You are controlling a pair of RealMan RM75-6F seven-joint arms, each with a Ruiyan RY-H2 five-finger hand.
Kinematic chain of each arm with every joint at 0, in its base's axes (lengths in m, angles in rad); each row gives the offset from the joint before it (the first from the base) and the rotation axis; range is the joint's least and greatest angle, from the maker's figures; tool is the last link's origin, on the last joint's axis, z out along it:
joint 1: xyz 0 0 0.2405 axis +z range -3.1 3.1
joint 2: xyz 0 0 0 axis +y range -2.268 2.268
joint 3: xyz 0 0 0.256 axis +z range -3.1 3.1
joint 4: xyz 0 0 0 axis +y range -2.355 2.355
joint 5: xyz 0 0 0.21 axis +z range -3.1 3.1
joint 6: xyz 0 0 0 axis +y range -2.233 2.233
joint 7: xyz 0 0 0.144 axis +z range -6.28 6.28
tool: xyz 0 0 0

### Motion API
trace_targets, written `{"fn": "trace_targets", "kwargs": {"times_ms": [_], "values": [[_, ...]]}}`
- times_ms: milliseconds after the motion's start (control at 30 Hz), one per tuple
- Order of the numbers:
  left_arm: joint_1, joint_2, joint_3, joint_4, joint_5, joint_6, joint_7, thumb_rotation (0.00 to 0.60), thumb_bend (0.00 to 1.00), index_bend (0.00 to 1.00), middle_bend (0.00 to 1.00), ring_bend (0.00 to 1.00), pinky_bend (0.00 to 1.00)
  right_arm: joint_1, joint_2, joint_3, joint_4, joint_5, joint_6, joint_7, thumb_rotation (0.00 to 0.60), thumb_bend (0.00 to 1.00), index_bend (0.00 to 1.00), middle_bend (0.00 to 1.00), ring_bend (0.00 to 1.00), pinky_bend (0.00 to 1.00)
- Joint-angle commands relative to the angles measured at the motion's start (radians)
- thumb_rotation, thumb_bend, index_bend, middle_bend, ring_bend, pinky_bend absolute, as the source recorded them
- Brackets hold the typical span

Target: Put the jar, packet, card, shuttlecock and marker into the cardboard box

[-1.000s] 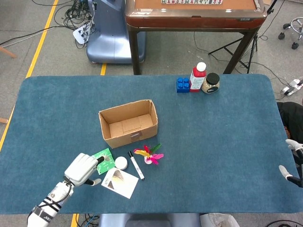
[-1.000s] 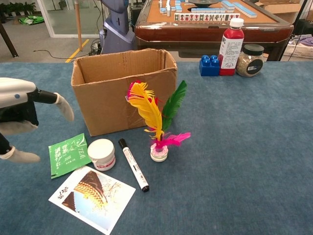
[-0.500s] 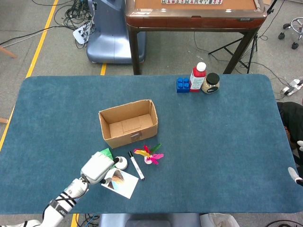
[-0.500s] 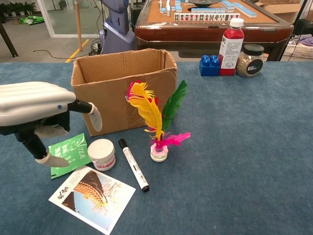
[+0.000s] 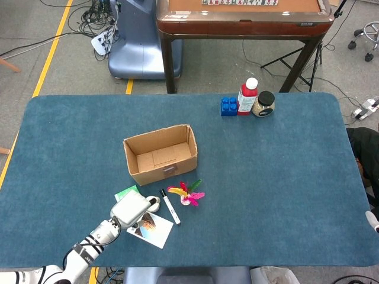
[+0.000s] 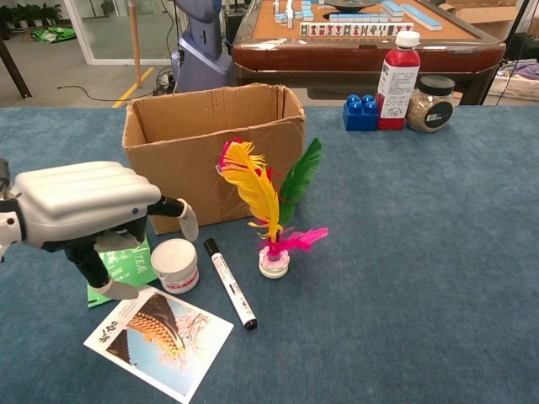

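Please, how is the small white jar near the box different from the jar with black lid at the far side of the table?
The white jar is squat and opaque with a white top; the black-lidded jar is clear, shows grainy contents, and looks taller. The white jar stands before the cardboard box, between the green packet and the marker; the black-lidded jar stands beside the red bottle. Both are upright and closed.

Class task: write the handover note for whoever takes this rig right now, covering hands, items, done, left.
Left hand holds nothing, fingers apart, above the green packet beside the small white jar.
Right hand: only a sliver at the head view's right edge; state unclear.
Cardboard box looks empty.
Card, marker and shuttlecock sit on the table in front of the box.
Done: nothing boxed.
Left: all five items.
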Motion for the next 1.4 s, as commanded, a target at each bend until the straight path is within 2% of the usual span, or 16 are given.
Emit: {"fn": "trace_targets", "kwargs": {"times_ms": [33,300,733,1133,1400], "values": [[-0.013,-0.006,0.004,0.007,-0.007,-0.011,0.011,0.600,0.13,0.28,1.00,0.98,1.00,-0.001,-0.001,0.000,-0.001,-0.003,0.000,-0.004,0.600,0.19,0.26,0.35,0.26,0.39],[-0.054,-0.039,-0.001,0.042,-0.055,-0.033,0.040,0.600,0.13,0.26,1.00,0.97,1.00,-0.014,0.000,0.013,0.003,0.004,0.029,0.016,0.600,0.19,0.26,0.35,0.26,0.39],[-0.076,-0.083,0.021,0.147,-0.005,-0.033,-0.011,0.600,0.13,0.27,0.98,0.95,1.00,-0.028,0.009,0.025,0.009,0.015,0.046,0.054,0.600,0.19,0.26,0.35,0.26,0.39],[-0.084,-0.090,0.028,0.180,-0.064,-0.033,0.009,0.600,0.13,0.24,0.98,0.94,1.00,-0.027,0.010,0.028,0.009,0.016,0.037,0.054,0.600,0.19,0.26,0.35,0.26,0.39],[-0.086,-0.099,0.032,0.196,-0.084,-0.030,-0.007,0.600,0.13,0.30,0.98,0.94,1.00,-0.027,0.011,0.029,0.009,0.016,0.031,0.056,0.600,0.19,0.26,0.35,0.26,0.39]]}}
